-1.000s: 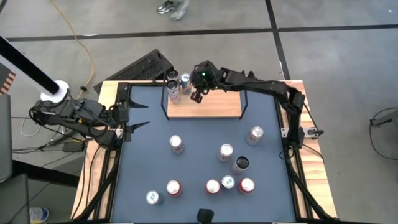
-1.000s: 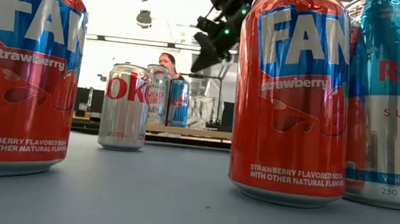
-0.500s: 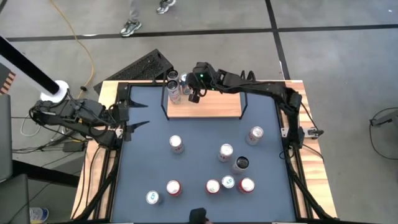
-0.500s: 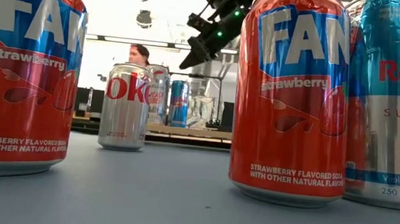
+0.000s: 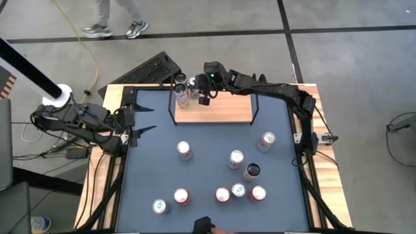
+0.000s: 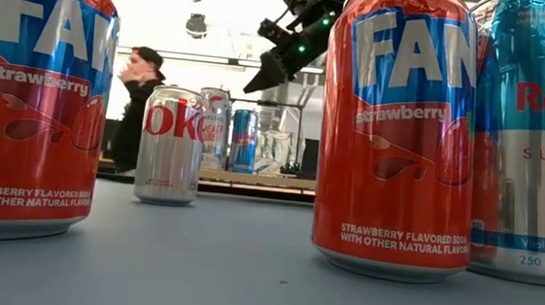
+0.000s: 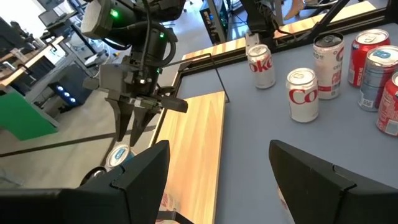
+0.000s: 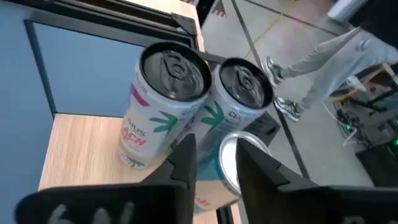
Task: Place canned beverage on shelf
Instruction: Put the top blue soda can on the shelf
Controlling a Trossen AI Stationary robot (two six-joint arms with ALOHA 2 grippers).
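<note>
The right gripper [image 5: 203, 99] is opening above the shelved cans, fingers slightly parted and holding nothing; three cans stand on the shelf [image 5: 224, 110]. Left gripper [image 5: 144, 120] is waiting, partly open, empty.

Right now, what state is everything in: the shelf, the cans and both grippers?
shelf: three cans at one end, the rest unfilled.
shelved cans: upright, packed close together.
loose cans: upright on the table, not yet shelved.
right gripper: open, empty, above the shelved cans.
left gripper: open, empty, waiting at the table's edge.
</note>
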